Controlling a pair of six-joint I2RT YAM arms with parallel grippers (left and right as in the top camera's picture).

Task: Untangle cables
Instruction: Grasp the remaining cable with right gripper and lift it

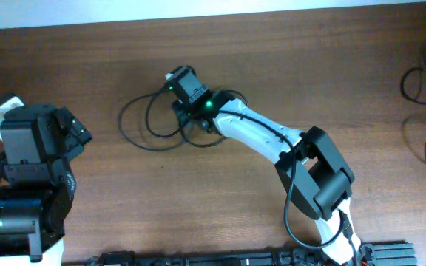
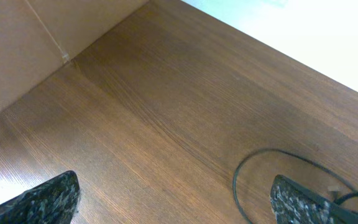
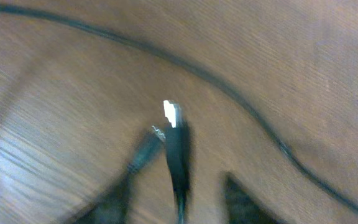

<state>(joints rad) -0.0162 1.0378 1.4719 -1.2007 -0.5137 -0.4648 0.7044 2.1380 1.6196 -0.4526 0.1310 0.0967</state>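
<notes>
Dark brown wood-grain table (image 1: 287,66) (glossy in spots), tan panel (image 2: 17,56) along one edge.

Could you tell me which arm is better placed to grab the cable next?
Right. The right tool is over the cable, a plug between its jaws; the left tool sits well aside.

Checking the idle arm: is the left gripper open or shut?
Open. The left gripper shows both fingers far apart in its wrist view, nothing held between them.

Smooth brown wood-grain table (image 1: 272,59), thin black rubbery cables (image 3: 229,87), shiny metal plug tip (image 3: 173,113)
</notes>
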